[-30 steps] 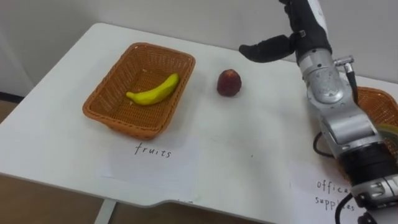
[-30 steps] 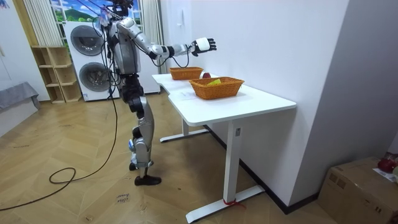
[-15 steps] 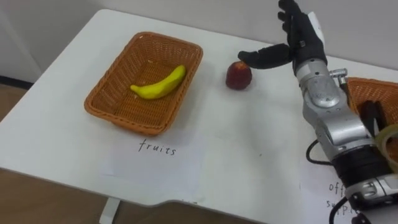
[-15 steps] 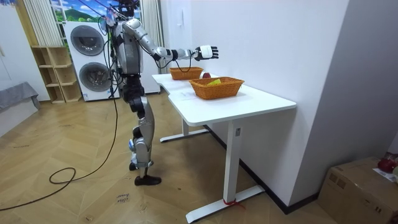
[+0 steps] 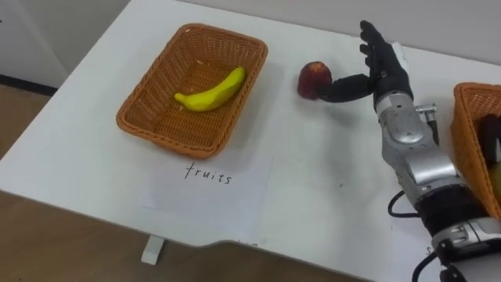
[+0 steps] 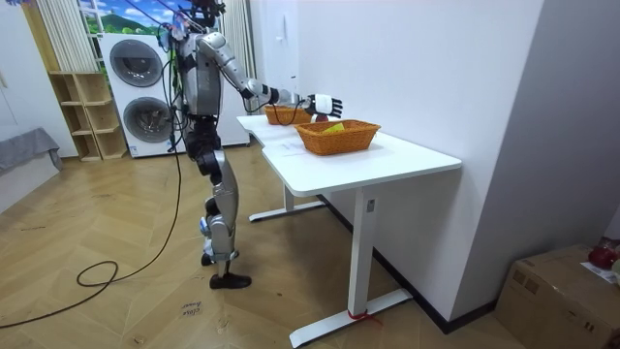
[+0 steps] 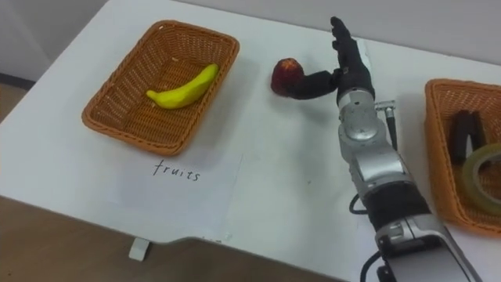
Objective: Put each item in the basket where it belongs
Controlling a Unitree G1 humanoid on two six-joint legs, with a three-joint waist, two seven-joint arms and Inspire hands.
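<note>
White table [image 5: 313, 180], far edge: my right hand [image 5: 383, 66] is spread open, fingers straight, with the thumb seemingly touching the apple [image 5: 311, 79].

A white table [image 5: 329, 204] carries a wicker basket [image 5: 149, 129]. An apple [image 5: 311, 78] sits near that basket's right side. A handwritten sheet of paper [image 5: 207, 184] lies just in front of it, and a second basket [image 7: 438, 157] stands well off to its right.

Banana [image 5: 210, 88] in left basket [image 5: 164, 135]; apple [image 5: 311, 79] beside it; right basket [image 7: 438, 141] holds tape [image 7: 487, 168], perhaps stapler [image 7: 466, 131].
</note>
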